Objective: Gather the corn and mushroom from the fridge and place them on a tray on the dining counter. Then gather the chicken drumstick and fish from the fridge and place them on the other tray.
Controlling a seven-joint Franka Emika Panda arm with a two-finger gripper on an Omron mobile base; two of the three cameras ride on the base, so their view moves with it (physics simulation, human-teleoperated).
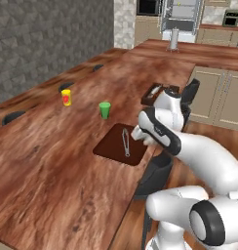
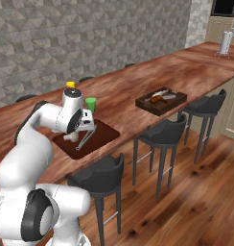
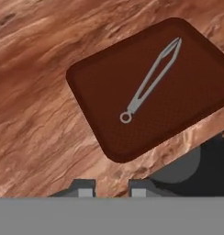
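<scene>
Pincer: the two-finger gripper (image 3: 112, 186) hangs over the near tray's edge, jaws drawn nearly together; what it holds, if anything, I cannot tell.
Near tray: a dark brown rounded rectangular tray (image 3: 109, 87) on the grained wooden dining counter (image 1: 52, 161), bearing slim grey metal tongs (image 3: 150, 82).
Far tray: the second dark tray (image 2: 179, 98) further along the counter holds the fish (image 2: 160, 93) and the chicken drumstick (image 2: 157, 99).
Cups: a green cup (image 1: 105, 110) and a yellow cup (image 1: 66, 97) stand apart.

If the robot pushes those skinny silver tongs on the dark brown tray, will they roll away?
Probably not: the skinny silver tongs lie flat, so they would likely slide. They look thin, probably light. The dark brown tray has a raised rim that might stop them.
</scene>
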